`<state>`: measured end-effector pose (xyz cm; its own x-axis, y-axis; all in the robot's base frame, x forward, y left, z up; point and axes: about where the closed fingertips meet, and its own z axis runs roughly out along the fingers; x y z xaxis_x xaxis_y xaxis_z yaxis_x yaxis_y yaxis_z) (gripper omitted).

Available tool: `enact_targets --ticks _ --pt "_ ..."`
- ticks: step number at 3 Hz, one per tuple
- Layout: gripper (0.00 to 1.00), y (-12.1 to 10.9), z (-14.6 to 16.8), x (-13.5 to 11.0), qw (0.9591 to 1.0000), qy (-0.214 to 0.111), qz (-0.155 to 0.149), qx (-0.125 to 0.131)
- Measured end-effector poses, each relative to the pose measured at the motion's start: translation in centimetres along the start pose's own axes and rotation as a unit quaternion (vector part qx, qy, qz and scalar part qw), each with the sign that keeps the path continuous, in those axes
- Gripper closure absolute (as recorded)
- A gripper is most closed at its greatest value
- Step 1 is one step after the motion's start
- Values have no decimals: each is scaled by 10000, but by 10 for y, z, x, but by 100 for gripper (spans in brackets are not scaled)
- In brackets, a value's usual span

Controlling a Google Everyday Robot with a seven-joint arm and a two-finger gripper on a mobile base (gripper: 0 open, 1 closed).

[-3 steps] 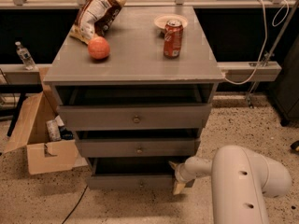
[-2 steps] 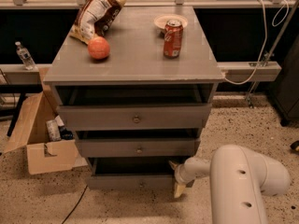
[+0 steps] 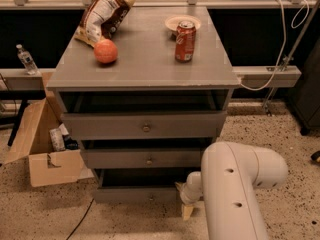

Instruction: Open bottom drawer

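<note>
The grey cabinet has three drawers. The bottom drawer (image 3: 135, 194) is the lowest, slimmest front, and a dark gap shows above it. Its small knob is barely visible at the centre. My gripper (image 3: 183, 199) is low at the right end of the bottom drawer front, beside the cabinet's right corner. Its two tan fingertips (image 3: 187, 212) stand apart and hold nothing. My white arm (image 3: 235, 194) fills the lower right and hides the floor behind it.
On the cabinet top (image 3: 145, 69) are an orange ball (image 3: 106, 51), a snack bag (image 3: 102, 16), a red soda can (image 3: 185, 41) and a small plate (image 3: 181, 22). An open cardboard box (image 3: 40, 149) stands on the floor at the left. A white cable (image 3: 280, 59) hangs at the right.
My arm has shifted a little to the left, and the gripper sits slightly lower and closer to the bottom drawer's middle. The drawers look unchanged.
</note>
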<state>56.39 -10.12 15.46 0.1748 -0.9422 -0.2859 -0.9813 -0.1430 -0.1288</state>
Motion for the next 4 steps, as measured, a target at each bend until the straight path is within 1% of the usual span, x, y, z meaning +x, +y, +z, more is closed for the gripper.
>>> enact_targets --ticks 1,2,3,4 --pt "26 12 -4 -4 9999 81 51 -115" --pt "48 23 -11 -6 9999 66 83 -114" --pt "72 37 -21 -8 9999 -3 100 -12" --pt "95 52 -28 -8 9997 -155 139 136"
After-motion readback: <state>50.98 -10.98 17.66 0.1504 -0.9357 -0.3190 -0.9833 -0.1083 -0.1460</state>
